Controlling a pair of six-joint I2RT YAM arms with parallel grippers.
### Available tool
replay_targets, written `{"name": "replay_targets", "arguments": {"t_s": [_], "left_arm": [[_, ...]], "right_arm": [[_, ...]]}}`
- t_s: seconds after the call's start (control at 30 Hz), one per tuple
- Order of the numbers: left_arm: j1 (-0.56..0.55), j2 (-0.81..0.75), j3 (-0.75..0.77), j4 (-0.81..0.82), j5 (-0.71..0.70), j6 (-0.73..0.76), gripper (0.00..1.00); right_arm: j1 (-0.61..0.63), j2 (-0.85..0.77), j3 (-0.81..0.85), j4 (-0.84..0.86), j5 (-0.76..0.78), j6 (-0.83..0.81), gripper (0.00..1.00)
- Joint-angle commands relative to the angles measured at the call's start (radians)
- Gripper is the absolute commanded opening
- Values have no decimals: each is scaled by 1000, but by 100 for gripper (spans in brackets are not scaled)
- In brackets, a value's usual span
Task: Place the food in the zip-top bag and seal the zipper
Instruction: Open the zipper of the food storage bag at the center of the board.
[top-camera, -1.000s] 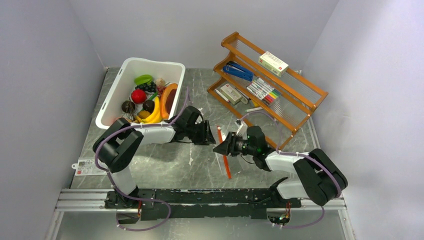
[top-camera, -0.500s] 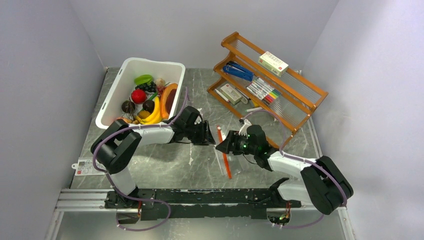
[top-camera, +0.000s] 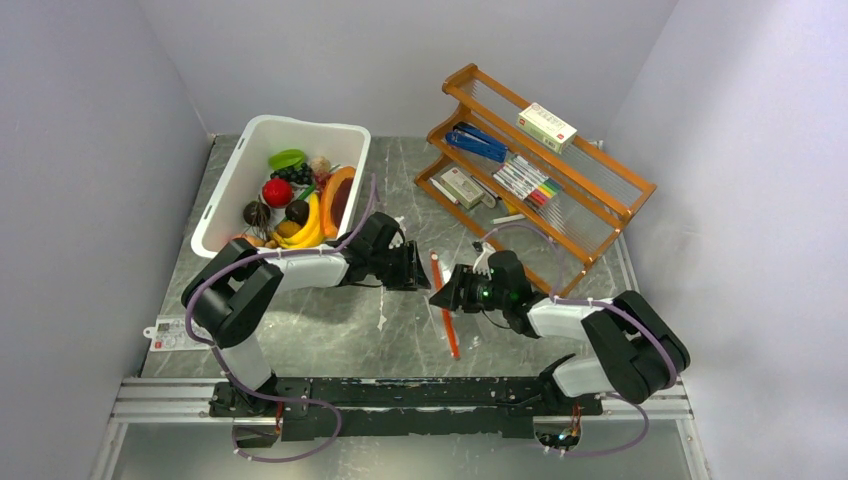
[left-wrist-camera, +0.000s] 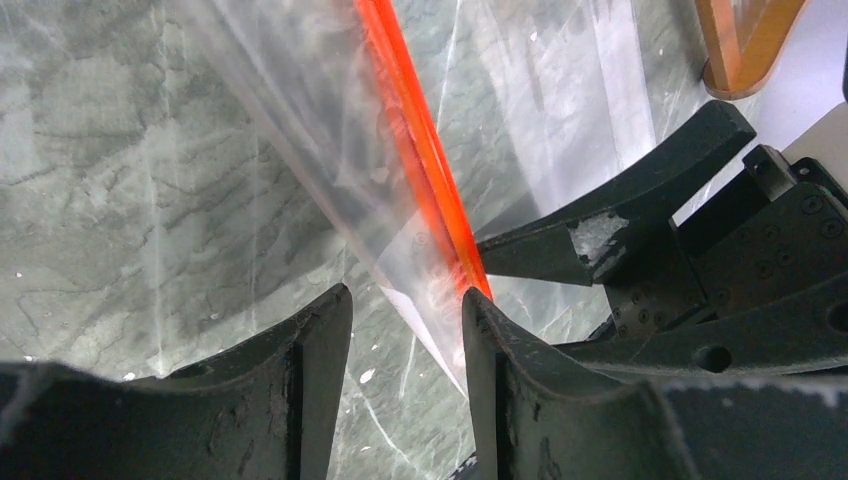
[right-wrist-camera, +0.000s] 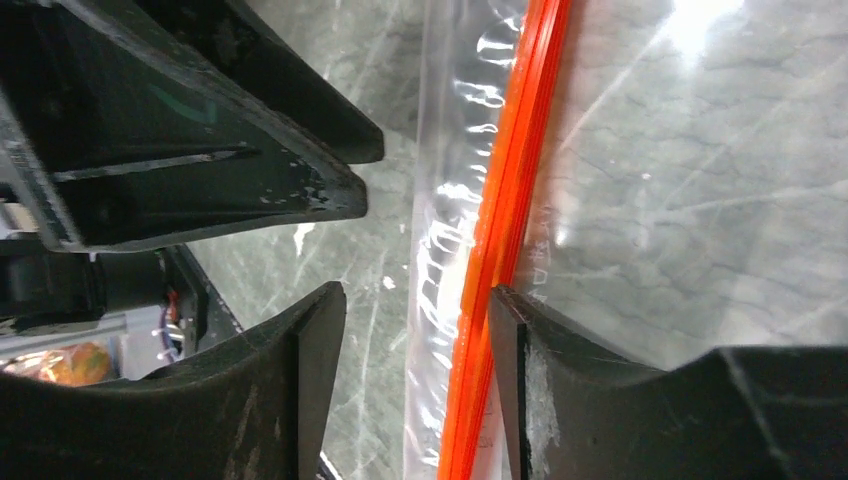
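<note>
A grey marble table (top-camera: 320, 335) between white walls. The zip-top bag (left-wrist-camera: 300, 110) lies at centre frame, its orange zipper (top-camera: 449, 325) running toward the lower edge. The food (top-camera: 300, 205) sits in a white bin (top-camera: 300, 122) at upper left, so the step in hand looks to be opening the mouth. The left gripper (top-camera: 418, 272) and right gripper (top-camera: 441, 292) meet nose to nose at the strip's upper end, arms stretched low, both sets of jaws parted around the film, neither clamped. Next, each likely must pinch one lip and pull apart.
</note>
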Motion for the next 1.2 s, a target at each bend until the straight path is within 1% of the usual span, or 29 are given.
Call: {"name": "replay_targets", "arguments": {"t_s": [0.0, 0.17, 0.33, 0.43, 0.5, 0.7, 0.9, 1.17], "left_arm": [[-8, -2, 31, 1, -8, 23, 45], [-8, -15, 32, 5, -6, 21, 46], [-7, -15, 28, 21, 13, 17, 48], [-8, -26, 7, 62, 39, 9, 50], [-8, -32, -2, 82, 45, 6, 50], [-8, -29, 8, 48, 14, 19, 50], [-8, -13, 31, 14, -12, 33, 48], [-16, -10, 60, -85, -82, 51, 40]], "right_arm": [[-5, -14, -10, 88, -54, 23, 53], [-4, -34, -20, 145, -106, 46, 50], [0, 1, -28, 192, -135, 59, 47], [12, 29, -33, 243, -160, 79, 45], [20, 37, -34, 252, -156, 81, 44], [30, 51, -27, 251, -148, 77, 43], [48, 55, -8, 225, -138, 57, 42], [76, 50, 11, 176, -97, 30, 42]]}}
